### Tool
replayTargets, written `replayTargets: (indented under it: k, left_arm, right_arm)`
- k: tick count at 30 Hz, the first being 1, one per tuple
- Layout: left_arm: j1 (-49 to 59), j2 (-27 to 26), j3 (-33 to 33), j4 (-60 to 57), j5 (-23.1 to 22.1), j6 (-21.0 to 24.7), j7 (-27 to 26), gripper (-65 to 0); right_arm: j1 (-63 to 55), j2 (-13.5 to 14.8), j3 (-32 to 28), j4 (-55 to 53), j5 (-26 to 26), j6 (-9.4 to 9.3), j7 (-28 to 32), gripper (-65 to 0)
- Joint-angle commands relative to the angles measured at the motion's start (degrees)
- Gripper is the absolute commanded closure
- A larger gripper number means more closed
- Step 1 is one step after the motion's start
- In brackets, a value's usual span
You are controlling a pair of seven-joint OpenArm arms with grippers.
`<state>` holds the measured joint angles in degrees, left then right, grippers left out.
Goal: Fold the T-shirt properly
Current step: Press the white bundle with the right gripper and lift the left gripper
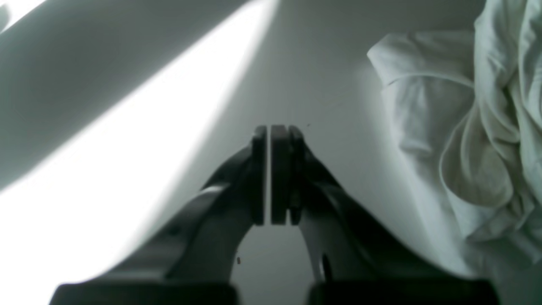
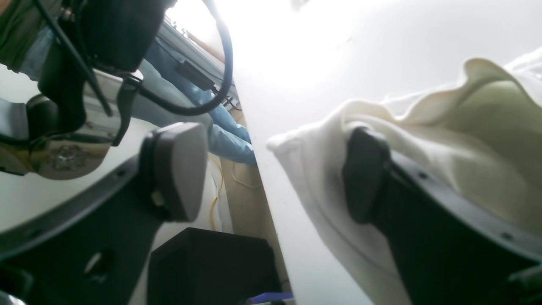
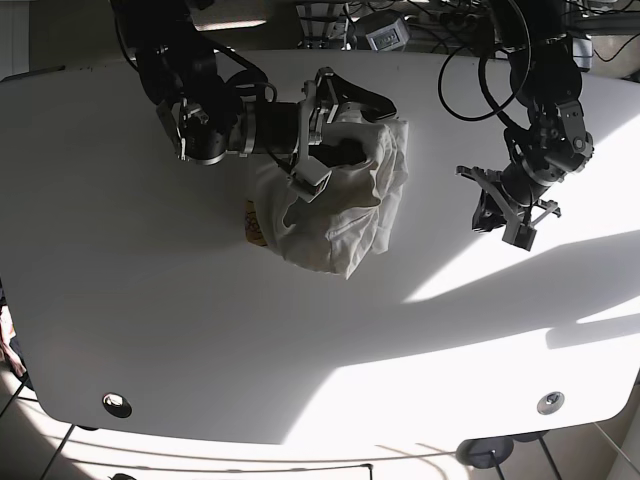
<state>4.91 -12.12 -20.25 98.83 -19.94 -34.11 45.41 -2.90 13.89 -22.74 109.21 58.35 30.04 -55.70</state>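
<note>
While the right gripper (image 3: 335, 130) reaches across the heap, part of the T-shirt (image 3: 340, 215) is hidden behind it in the base view, and glare whitens much of the table (image 3: 150, 300). Its jaws stand spread; in the right wrist view one finger (image 2: 366, 173) lies against a cloth edge, gripping nothing. The white shirt sits crumpled near the table's far middle, an orange patch showing at one side. Well apart, the left gripper (image 3: 505, 215) has its pads pressed together, empty.
</note>
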Motion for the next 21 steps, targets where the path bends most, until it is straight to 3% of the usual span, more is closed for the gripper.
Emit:
replayTargets:
  k: [1, 3, 9, 13, 16, 19, 21]
  left_arm:
    - [-0.8, -0.6, -0.4, 0.8, -0.9, -0.1, -1.2, -0.3]
    - [-0.8, -0.6, -0.4, 0.8, -0.9, -0.1, -1.2, -0.3]
    - [-0.9, -0.6, -0.4, 0.8, -0.6, -0.1, -1.2, -0.3]
    - [-0.8, -0.6, -0.4, 0.8, -0.6, -0.1, -1.2, -0.3]
    - [-0.6, -0.6, -0.4, 1.1, -0.7, -0.1, -1.2, -0.3]
    - [-0.1, -0.6, -0.2, 1.4, -0.9, -0.1, -1.2, -0.3]
    - [1.7, -0.3, 0.1, 3.6, -0.9, -0.1, -1.2, -0.4]
  right_arm:
    - [2.6, 0.3, -1.1, 1.2, 1.5, 0.68, 0.6, -45.7]
    - [4.6, 0.0, -3.9, 1.0, -0.5, 0.68, -0.3, -45.7]
    - [9.1, -3.3, -15.9, 1.0, -14.0, 0.68, -0.8, -45.8]
    - [10.2, -8.0, -18.4, -1.0, -20.5, 0.68, -0.8, -45.5]
    - [10.4, -9.9, -17.3, -1.9, -22.4, 0.68, -0.4, -45.3]
    - [10.3, -9.6, -8.7, -2.1, -21.8, 0.68, -0.3, -45.3]
    - [10.3, -7.3, -1.6, -2.1, -21.7, 0.68, -0.3, -45.2]
